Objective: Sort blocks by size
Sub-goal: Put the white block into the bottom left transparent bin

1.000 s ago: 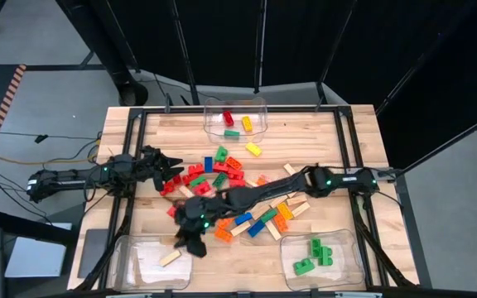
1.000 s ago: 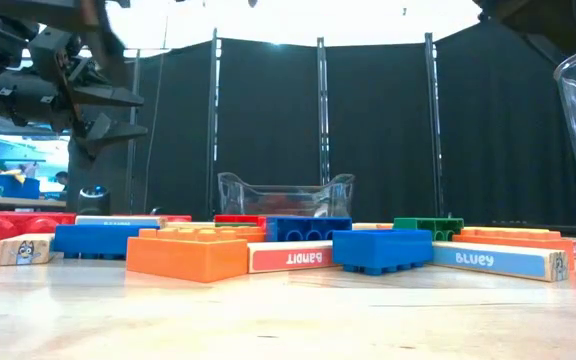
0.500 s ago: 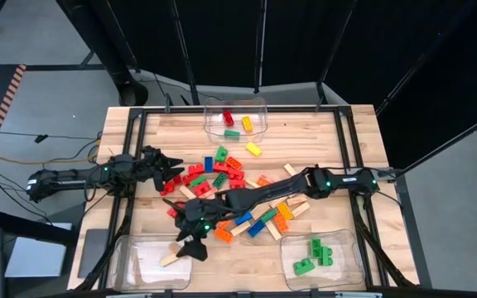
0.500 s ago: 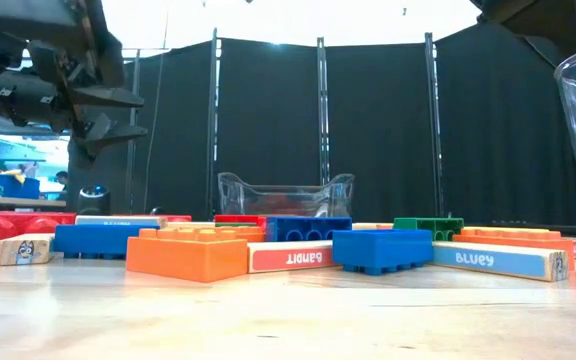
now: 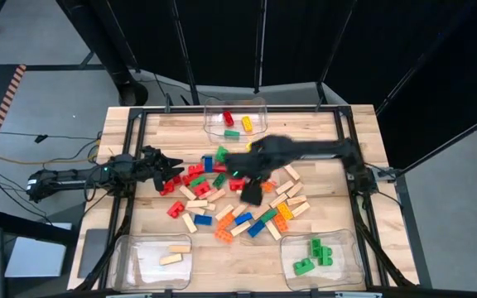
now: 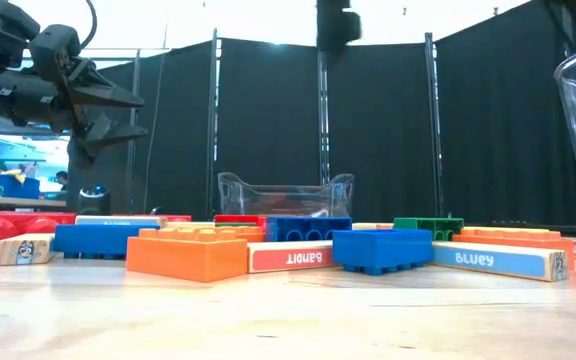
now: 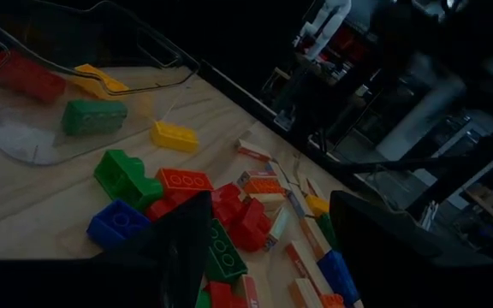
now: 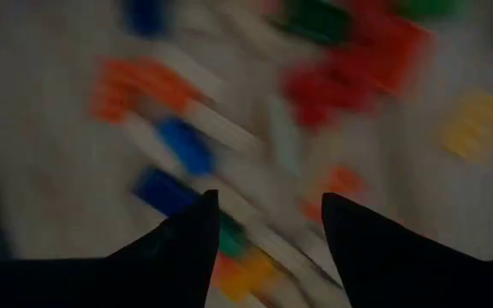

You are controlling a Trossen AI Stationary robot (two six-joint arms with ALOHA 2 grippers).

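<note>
The blocks lie in a loose pile on the middle of the wooden table: red, green, blue, yellow and orange studded bricks and pale tan bars. My right gripper hangs above the pile's right part, pointing down and blurred. In its wrist view its fingers stand open with nothing between them. My left gripper waits open and level at the pile's left edge, well above the table. Two tan bars lie flat in the near-left bin.
Three clear bins stand on the table. The near-left one has the tan bars. The near-right one holds green bricks. The far one holds red, green and yellow bricks. A yellow brick lies just in front of it.
My right gripper was low over the near-left bin. It has risen and swung fast toward the table's far right, out over the pile, tipping to point down. A second tan bar now lies in that bin, beside the first.
</note>
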